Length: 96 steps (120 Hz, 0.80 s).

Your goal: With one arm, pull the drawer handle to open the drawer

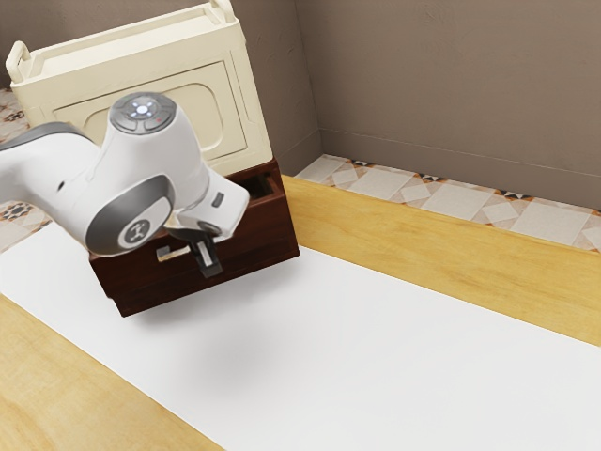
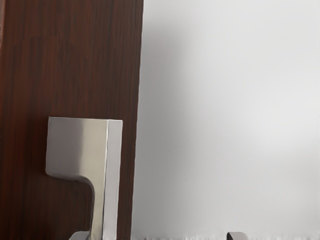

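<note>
Wrist view: the black two-finger gripper (image 2: 158, 236) is set wide, with the squared silver metal handle (image 2: 67, 145) beside one fingertip, not clamped. The handle is mounted on the dark-brown wooden drawer (image 1: 258, 242), judged partly open below the cream plastic crate (image 1: 230, 70). The handle should be hooked from behind and drawn straight outward, lest it slip free. A logo is borne by the white arm (image 1: 137, 231); no wording can be read.
</note>
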Available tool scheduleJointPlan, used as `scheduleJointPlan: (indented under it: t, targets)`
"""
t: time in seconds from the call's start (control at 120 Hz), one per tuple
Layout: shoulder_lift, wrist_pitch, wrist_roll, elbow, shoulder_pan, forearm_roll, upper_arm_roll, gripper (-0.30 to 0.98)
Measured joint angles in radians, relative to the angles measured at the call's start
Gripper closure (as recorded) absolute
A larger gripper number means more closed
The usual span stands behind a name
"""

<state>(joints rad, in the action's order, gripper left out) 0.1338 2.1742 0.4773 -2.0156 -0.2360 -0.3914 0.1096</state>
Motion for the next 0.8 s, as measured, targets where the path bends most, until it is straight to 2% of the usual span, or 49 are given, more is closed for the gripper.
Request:
scheduleJointPlan:
  t: [0.333, 0.608, 0.8]
  targets:
    - [0.058, -0.006, -0.008, -0.052, 0.002, 0.018, 0.010, 0.40]
    - [0.095, -0.007, -0.017, -0.092, 0.003, 0.026, 0.019, 0.35]
    - [0.113, -0.016, -0.022, -0.101, 0.002, 0.036, 0.032, 0.38]
